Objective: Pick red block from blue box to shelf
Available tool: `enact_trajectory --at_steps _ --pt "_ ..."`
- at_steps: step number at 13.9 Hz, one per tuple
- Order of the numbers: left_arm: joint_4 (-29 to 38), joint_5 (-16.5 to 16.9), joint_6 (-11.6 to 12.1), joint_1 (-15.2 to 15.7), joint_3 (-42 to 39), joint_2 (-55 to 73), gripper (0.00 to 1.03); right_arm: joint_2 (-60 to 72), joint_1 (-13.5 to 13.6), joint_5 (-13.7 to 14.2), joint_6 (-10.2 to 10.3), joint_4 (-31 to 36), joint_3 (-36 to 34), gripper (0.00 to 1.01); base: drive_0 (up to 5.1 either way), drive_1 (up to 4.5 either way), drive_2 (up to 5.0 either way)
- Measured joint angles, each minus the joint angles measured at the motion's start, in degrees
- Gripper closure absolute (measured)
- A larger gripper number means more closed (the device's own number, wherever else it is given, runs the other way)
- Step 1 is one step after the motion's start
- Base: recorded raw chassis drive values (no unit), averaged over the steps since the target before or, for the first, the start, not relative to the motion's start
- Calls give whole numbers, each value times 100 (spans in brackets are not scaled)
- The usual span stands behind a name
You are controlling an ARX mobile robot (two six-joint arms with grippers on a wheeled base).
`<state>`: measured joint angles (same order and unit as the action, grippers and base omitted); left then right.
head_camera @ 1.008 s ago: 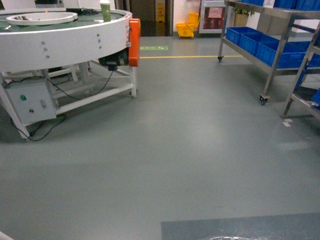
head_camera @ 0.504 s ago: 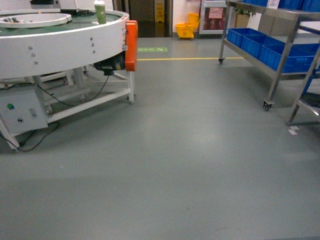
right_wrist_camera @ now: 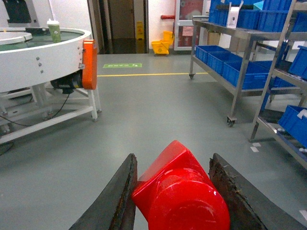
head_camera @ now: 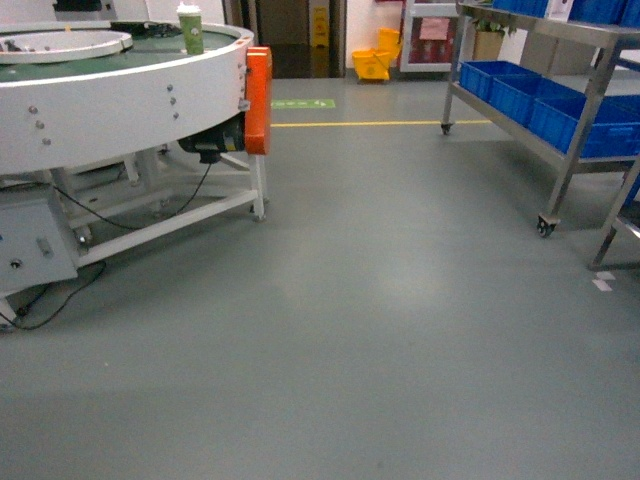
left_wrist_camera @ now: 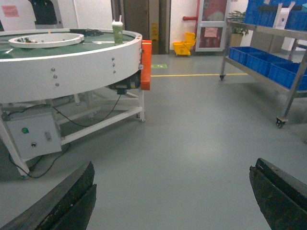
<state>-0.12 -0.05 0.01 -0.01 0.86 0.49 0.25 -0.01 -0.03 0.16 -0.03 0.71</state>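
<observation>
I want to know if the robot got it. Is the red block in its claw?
Yes. The right gripper is shut on the red block; a dark finger presses each side of it.

Head view looks forward and slanting down over the floor (head_camera: 380,330); both wrist views look low and forward, sharing the round conveyor (left_wrist_camera: 72,67) and shelf (right_wrist_camera: 240,57).

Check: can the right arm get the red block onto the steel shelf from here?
Probably not yet. The right gripper holds the red block, but open floor separates it from the shelf; the base likely needs to drive closer.
</observation>
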Motion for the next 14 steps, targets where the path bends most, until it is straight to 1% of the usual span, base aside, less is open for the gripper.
enact_trajectory --at_steps 14 --pt "-11 2 0 0 0 0 5 0 0 0 0 -15 0 63 -3 420 -426"
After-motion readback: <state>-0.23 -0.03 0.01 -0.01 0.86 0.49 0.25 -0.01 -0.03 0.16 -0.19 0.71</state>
